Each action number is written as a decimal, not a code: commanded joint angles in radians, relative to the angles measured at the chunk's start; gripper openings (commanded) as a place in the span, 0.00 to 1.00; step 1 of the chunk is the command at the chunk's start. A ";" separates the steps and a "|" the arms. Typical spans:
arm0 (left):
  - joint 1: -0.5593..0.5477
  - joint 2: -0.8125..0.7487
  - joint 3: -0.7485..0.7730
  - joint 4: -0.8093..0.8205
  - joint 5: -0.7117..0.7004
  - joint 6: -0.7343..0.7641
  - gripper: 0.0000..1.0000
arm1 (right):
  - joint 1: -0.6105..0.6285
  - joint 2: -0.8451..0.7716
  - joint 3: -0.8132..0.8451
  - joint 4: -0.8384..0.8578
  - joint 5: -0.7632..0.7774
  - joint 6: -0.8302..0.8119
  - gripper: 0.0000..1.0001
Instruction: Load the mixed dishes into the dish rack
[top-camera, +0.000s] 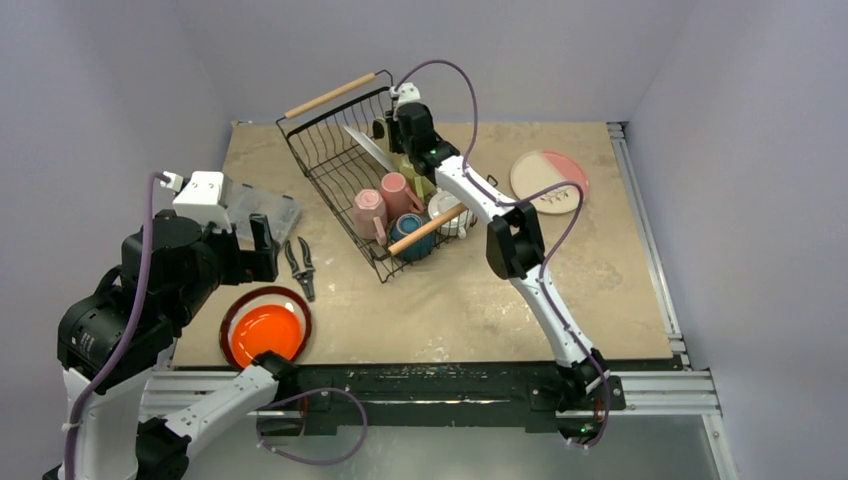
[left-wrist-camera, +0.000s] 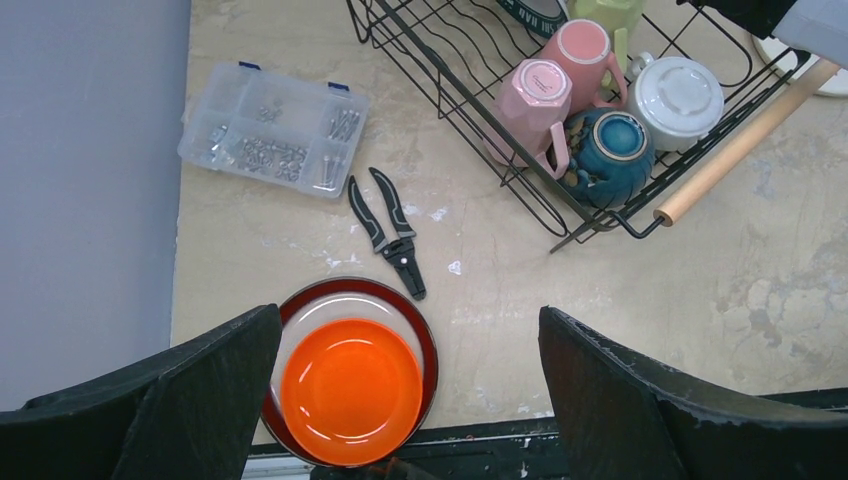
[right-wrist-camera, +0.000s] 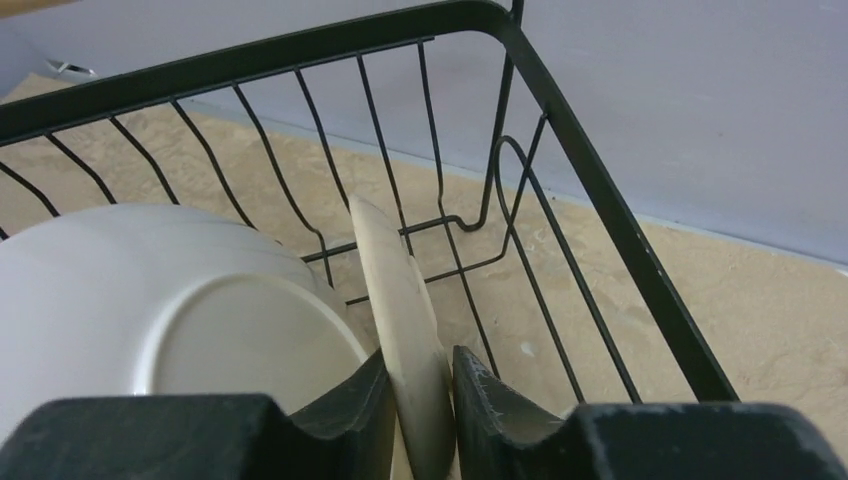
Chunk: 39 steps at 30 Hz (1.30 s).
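The dish rack (top-camera: 320, 170) stands at the far middle of the table. It holds two pink mugs (top-camera: 368, 212), a yellow-green mug (top-camera: 410, 170), a teal bowl (top-camera: 412, 240) and a white two-handled cup (top-camera: 447, 212). My right gripper (top-camera: 395, 135) is inside the rack's far end, shut on a cream plate (right-wrist-camera: 395, 290) held on edge between the wires. A white plate (right-wrist-camera: 150, 320) leans to its left. My left gripper (left-wrist-camera: 408, 320) is open and empty, high above the orange plate (left-wrist-camera: 350, 390), which lies on the dark red-rimmed plate (left-wrist-camera: 425, 330). A pink-white plate (top-camera: 549, 180) lies at the far right.
Black pliers (left-wrist-camera: 390, 235) lie between the rack and the stacked plates. A clear plastic parts box (left-wrist-camera: 275, 130) sits at the left edge of the table. The stacked plates are at the table's near left corner. Walls close in on the left and far sides.
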<state>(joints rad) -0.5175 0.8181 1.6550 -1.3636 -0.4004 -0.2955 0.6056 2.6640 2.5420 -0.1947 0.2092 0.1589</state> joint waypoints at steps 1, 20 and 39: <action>0.005 0.009 0.029 0.012 -0.020 0.019 1.00 | 0.010 -0.047 0.046 0.070 -0.003 -0.011 0.15; 0.005 0.038 0.043 0.075 -0.009 0.074 1.00 | 0.009 -0.348 0.027 0.125 0.276 -0.254 0.00; 0.005 -0.015 -0.040 0.123 0.010 0.045 1.00 | -0.141 -0.801 -0.406 -0.135 0.056 0.294 0.00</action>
<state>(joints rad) -0.5175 0.8158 1.6241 -1.2873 -0.3962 -0.2466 0.5968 2.0033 2.2227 -0.3122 0.4149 0.1967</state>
